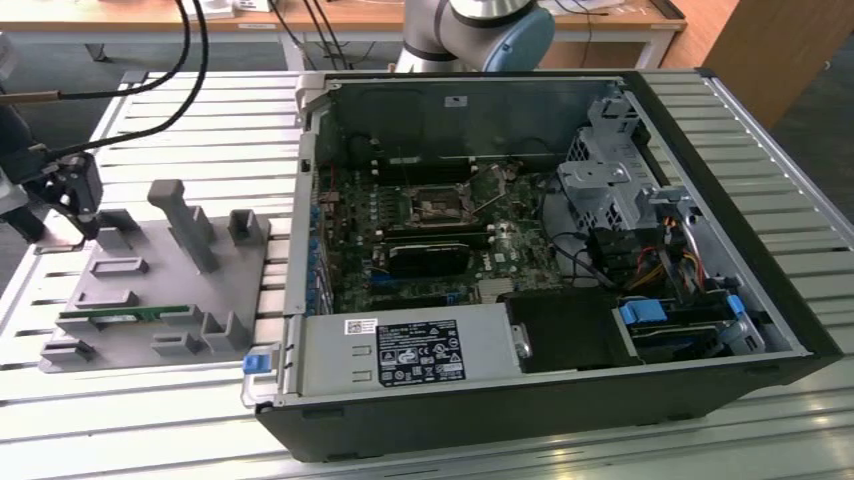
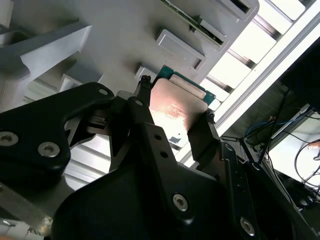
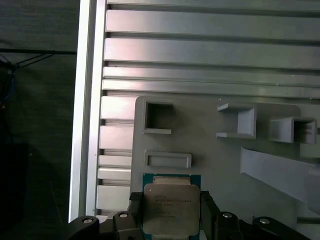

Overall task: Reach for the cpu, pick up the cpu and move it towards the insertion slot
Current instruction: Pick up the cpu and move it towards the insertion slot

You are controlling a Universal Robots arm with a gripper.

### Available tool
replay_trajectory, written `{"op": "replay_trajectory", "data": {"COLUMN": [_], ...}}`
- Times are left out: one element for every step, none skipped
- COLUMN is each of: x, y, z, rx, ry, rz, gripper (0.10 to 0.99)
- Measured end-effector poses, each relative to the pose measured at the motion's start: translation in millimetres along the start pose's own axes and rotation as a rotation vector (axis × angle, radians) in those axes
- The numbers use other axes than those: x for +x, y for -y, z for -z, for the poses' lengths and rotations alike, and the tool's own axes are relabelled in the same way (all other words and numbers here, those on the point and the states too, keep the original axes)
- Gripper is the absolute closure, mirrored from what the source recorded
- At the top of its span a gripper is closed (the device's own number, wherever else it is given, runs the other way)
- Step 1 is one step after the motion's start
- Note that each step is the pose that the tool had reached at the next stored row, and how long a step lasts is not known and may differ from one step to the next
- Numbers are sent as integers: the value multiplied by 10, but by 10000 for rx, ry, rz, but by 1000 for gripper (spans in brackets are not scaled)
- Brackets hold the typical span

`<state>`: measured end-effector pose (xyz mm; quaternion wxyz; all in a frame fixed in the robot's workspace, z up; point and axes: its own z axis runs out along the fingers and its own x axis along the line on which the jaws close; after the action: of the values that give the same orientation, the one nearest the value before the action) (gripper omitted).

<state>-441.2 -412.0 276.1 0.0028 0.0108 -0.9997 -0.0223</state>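
"First wrist view, item one: where is the cpu?"

"Lid up, silvery, with a green rim showing. The cpu (image 3: 171, 209) lies level between the two black fingers (image 3: 136, 212) of the gripper (image 3: 171, 212), over an edge of the grey fixture (image 3: 215, 160). The second wrist view agrees: the cpu (image 2: 172, 107) is framed by the gripper (image 2: 176, 100), with the fixture (image 2: 115, 40) behind it."

"State of the jaws?"

"Pinching the cpu by two opposite edges. No gap is seen on either side in both wrist views. Whether the chip is clear of the fixture or resting on it, I cannot tell."

"Exterior view?"

"The gripper (image 1: 80, 215) stands at the exterior view's left, at the fixture's (image 1: 147, 300) corner farthest from the camera. A green memory stick (image 1: 127, 315) lies in a recess on the fixture's near side. The fixture rests on the slatted metal surface (image 1: 200, 120)."

"And the insertion slot?"

"The insertion slot (image 1: 437, 203) has a silver frame and a dark centre. It sits on the motherboard (image 1: 514, 245) inside the open computer case (image 1: 534, 425). The case lies on its side, just beside the fixture toward the exterior view's right. The slot is well apart from the gripper, with the case wall between them."
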Motion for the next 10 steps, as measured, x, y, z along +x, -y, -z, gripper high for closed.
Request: {"op": "replay_trajectory", "data": {"x": [0, 0, 0, 0, 0, 0, 1, 1, 1, 1], "y": [-1, -2, -3, -4, -5, -6, -7, -8, -9, -10], "z": [20, 40, 60, 82, 104, 124, 144, 165, 185, 206], "rx": [0, -1, -1, -1, -1, 0, 0, 0, -1, 0], "ry": [0, 0, 1, 1, 0, 0, 0, 0, 0, 0], "rz": [0, 0, 0, 0, 0, 0, 0, 0, 0, 0], "gripper": [541, 541, 541, 541, 541, 541, 541, 541, 541, 541]}}
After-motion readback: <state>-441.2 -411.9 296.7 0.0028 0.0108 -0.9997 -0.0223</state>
